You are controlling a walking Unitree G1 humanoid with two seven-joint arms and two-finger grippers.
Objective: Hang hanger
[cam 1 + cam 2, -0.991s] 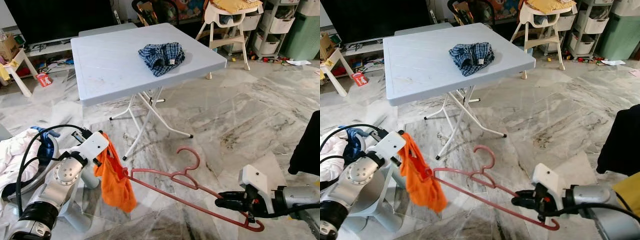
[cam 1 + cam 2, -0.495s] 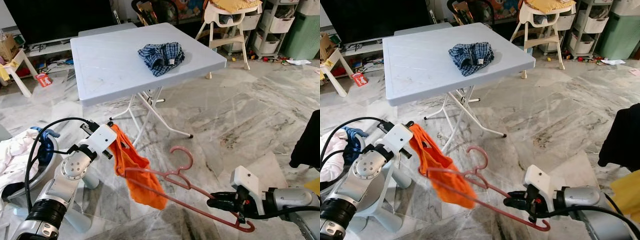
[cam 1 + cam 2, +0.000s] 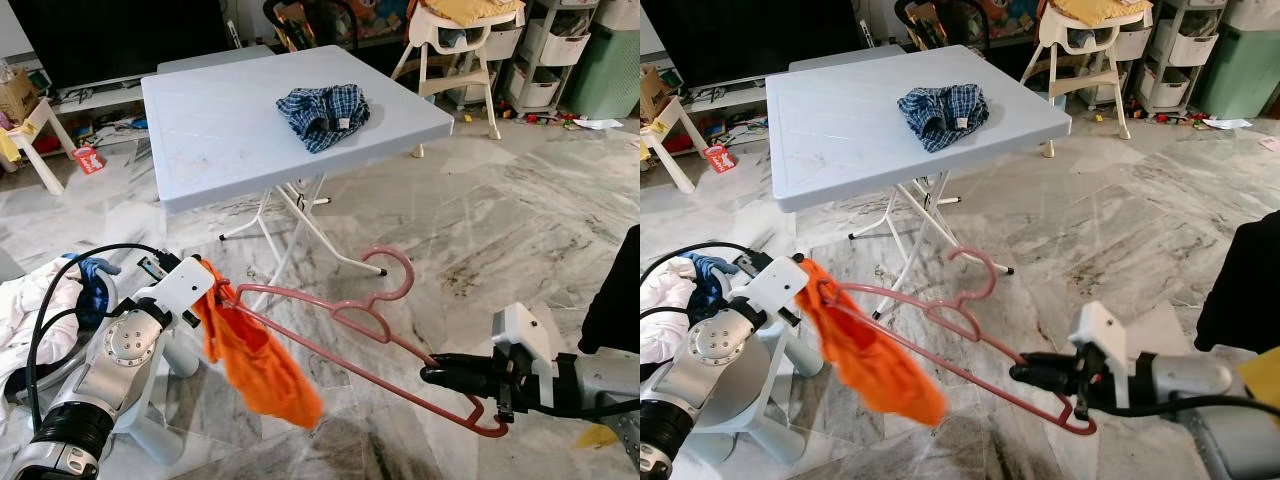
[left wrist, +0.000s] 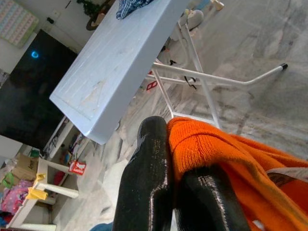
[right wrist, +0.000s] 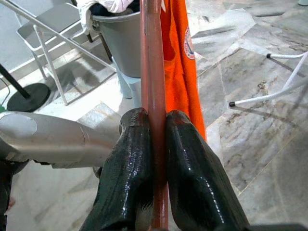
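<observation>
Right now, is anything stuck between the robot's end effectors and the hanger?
Nothing is. The right end effector is shut directly on the red hanger; the left end effector pinches the orange garment draped at its far end.

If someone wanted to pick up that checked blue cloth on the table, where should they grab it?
Probably from above, pinching a raised fold near the middle of the checked blue cloth. It lies crumpled in a heap on the pale table, so its edges sit flat while the bunched folds stand up.

Bright, even daylight throughout. Soft sheen on marble floor (image 3: 520, 220); faint shadow under tabletop (image 3: 230, 110). Sharp head views, slight motion blur on orange cloth (image 3: 262, 360). Near fingers (image 4: 149, 192) out of focus in wrist views.
</observation>
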